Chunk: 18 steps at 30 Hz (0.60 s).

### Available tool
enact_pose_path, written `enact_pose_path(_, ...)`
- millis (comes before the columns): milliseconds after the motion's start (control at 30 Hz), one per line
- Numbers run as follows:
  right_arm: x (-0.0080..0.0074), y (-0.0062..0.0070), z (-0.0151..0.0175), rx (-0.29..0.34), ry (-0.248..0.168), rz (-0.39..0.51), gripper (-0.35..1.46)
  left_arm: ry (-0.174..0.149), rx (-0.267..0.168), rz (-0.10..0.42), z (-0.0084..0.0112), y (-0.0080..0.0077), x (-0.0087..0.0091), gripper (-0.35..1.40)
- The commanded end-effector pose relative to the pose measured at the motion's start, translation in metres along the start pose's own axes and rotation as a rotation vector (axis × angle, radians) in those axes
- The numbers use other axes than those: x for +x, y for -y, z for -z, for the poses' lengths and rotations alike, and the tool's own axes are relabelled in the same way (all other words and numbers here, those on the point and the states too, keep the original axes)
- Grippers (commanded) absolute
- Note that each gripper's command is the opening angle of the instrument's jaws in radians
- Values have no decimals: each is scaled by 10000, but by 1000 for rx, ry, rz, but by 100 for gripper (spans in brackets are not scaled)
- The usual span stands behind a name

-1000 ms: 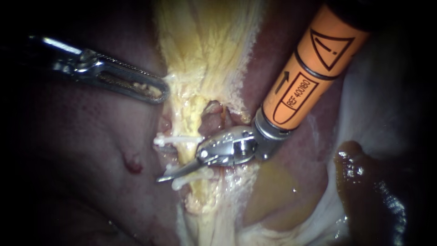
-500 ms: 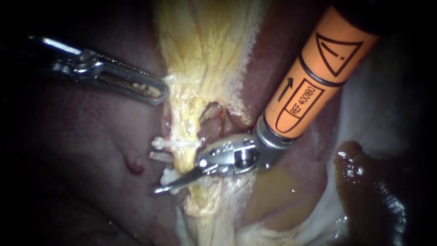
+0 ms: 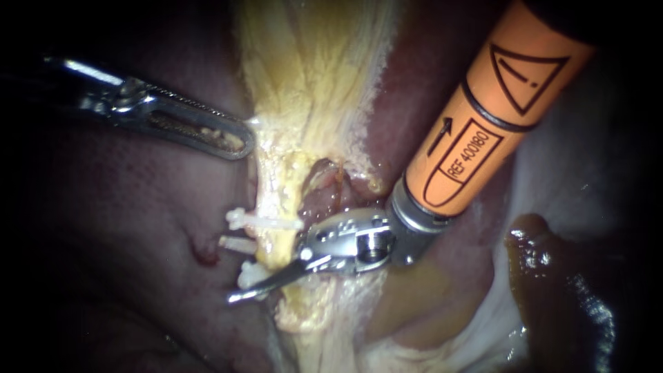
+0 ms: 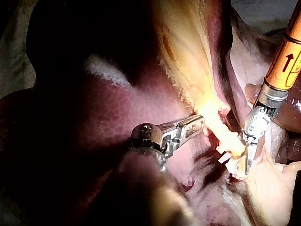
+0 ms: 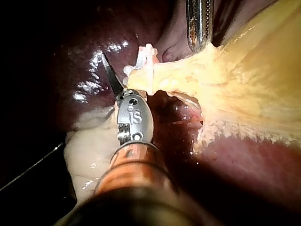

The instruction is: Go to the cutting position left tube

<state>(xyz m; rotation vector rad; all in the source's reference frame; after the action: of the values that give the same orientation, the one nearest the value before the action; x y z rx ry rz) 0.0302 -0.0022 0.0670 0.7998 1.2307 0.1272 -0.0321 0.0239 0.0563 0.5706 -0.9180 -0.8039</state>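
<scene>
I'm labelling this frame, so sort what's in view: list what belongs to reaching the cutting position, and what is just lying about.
In the job: orange-shafted right instrument; pale yellow tube; white plastic clips on it; steel left instrument.
Lying about: dark red liver; glossy dark brown lump; whitish tissue.

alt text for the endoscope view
The orange-shafted right instrument lays its thin metal tip across a pale yellow tube, by the lowest of three white plastic clips. The silver left instrument touches yellow tissue above, over dark red liver.
</scene>
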Motion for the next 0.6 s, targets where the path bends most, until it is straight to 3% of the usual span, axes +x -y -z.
enact_pose_path(33,0,0,0,1,0,0,145,0,0,0,0,0,0,-35)
enact_pose_path(600,-1,-1,2,3,0,1,145,0,0,0,0,0,0,-35)
